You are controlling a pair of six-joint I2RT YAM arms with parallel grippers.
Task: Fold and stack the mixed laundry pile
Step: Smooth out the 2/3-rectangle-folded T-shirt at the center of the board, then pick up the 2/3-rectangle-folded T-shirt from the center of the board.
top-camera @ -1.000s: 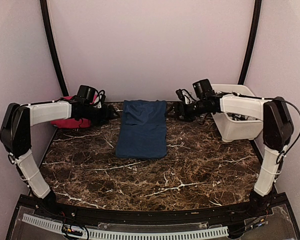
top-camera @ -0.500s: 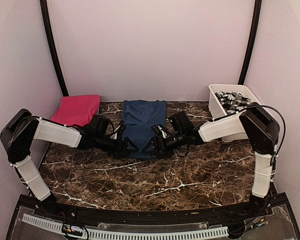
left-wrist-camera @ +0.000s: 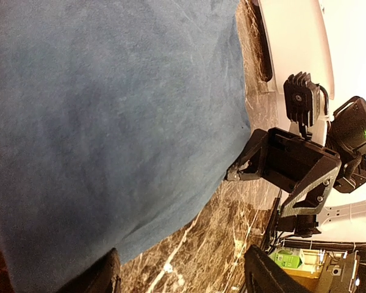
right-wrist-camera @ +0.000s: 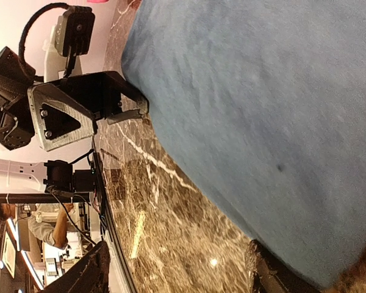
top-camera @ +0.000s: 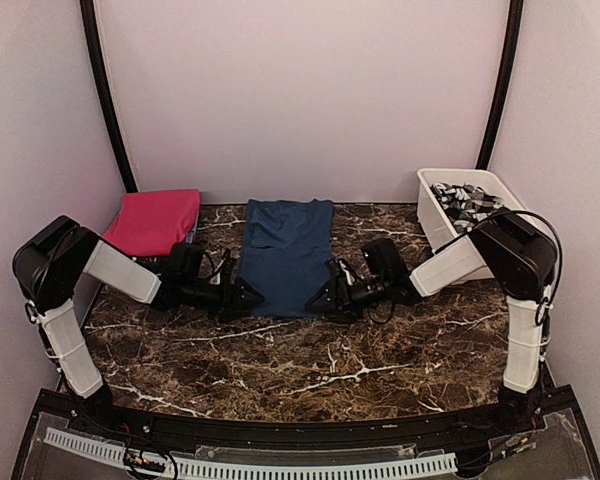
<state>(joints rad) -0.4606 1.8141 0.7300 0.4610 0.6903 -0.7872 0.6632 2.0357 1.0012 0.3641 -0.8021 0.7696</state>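
Observation:
A dark navy-blue garment [top-camera: 283,255] lies folded flat at the table's middle back. My left gripper [top-camera: 242,297] is open at its near left corner, low over the table. My right gripper [top-camera: 326,297] is open at its near right corner, facing the left one. In the left wrist view the garment [left-wrist-camera: 110,110] fills much of the frame, one finger [left-wrist-camera: 104,278] sits at its edge, and the gripper [left-wrist-camera: 183,281] is empty. In the right wrist view the gripper [right-wrist-camera: 177,278] is empty beside the garment [right-wrist-camera: 262,91]. A magenta-pink garment [top-camera: 155,220] lies folded at the back left. No light blue shirt shows.
A white tub [top-camera: 450,225] stands at the back right with grey-and-white patterned cloth [top-camera: 465,198] in it. The marble table [top-camera: 310,360] runs toward me from the garment. Walls close in the back and sides.
Both arms came from the garment's far corners down to its near edge, then spread a little apart to the near corners. The navy garment has not shifted.

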